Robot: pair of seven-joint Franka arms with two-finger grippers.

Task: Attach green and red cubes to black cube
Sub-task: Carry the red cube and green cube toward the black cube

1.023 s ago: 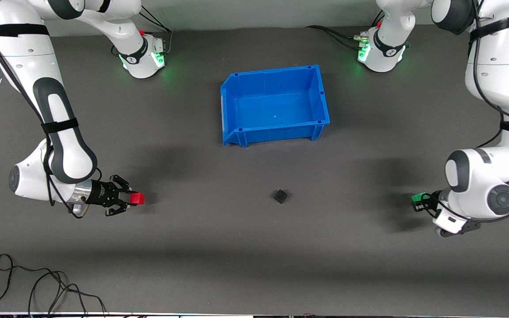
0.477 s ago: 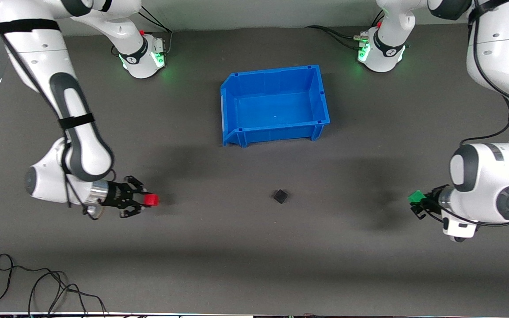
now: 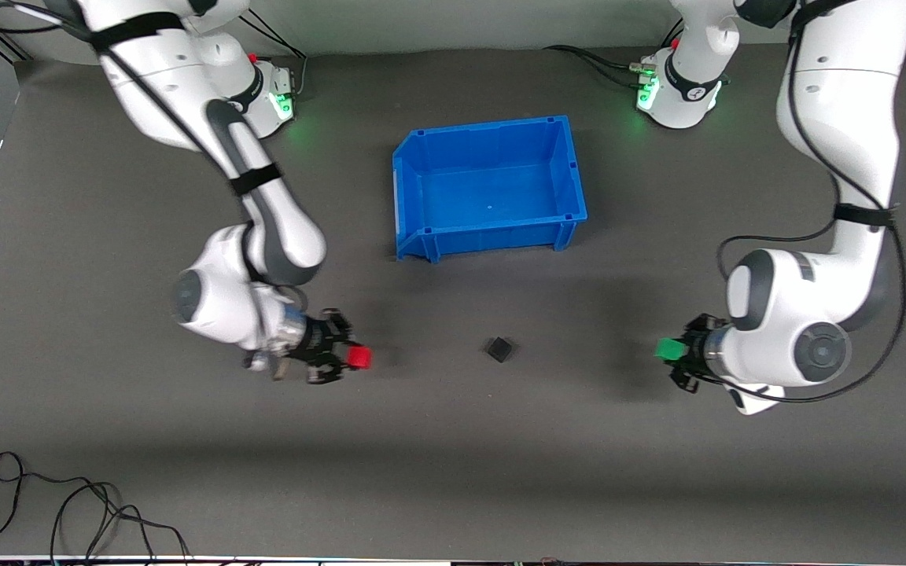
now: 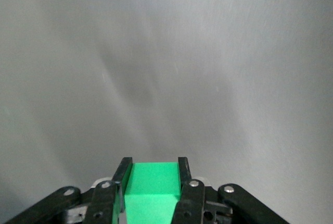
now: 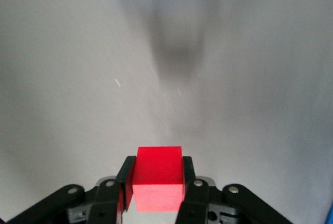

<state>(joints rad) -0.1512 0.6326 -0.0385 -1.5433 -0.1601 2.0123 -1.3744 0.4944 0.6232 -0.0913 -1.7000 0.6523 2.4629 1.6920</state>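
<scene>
Both arms have swung inward from the table's ends since the earlier frames, each carrying its cube closer to the middle. Right gripper [image 3: 347, 358]: fingers clamped on the red cube [image 3: 358, 358], held over bare grey mat [image 3: 453, 472] toward the right arm's end of the table. Left gripper [image 3: 679, 350]: fingers clamped on the green cube [image 3: 668, 349], held over the mat toward the left arm's end. Black cube [image 3: 500, 349]: resting alone on the mat between the two grippers, well apart from each, nearer to the front camera than the blue bin [image 3: 414, 196]. Wrist views: red cube [image 5: 157, 178] and green cube [image 4: 152, 191] each pinched squarely between the finger pads. Loose black cable [image 3: 68, 511]: on the mat's front edge.
</scene>
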